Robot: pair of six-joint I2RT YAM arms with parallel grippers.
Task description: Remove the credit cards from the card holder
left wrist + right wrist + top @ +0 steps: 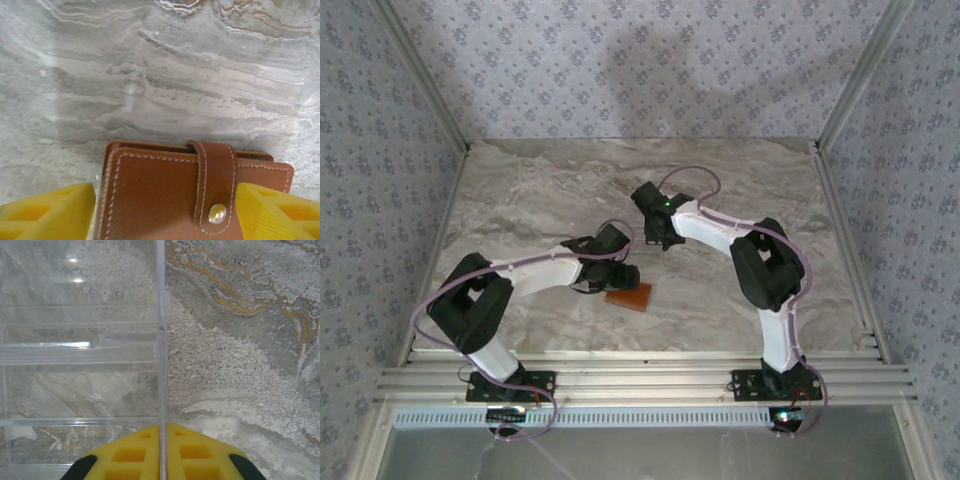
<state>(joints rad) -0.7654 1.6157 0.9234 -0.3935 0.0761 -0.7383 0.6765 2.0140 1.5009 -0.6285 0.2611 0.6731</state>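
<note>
The card holder (150, 195) is an orange-brown leather wallet with pale stitching, lying on the marble table (520, 200). It is closed, with its strap (216, 175) snapped down over the front. My left gripper (167, 210) has a yellow finger (55, 210) on each side of it and is partly open. In the top view the card holder (630, 297) pokes out from under the left gripper (618, 277). The credit cards are hidden. My right gripper (161, 432) is shut on the thin upright wall (161, 340) of a clear plastic tray (75, 365).
The clear tray has several compartments and lies on the table to the left of the right gripper's fingers. The right gripper (658, 238) sits mid-table, just behind and right of the left one. Metal rails (640, 375) line the near edge, and patterned walls enclose the table.
</note>
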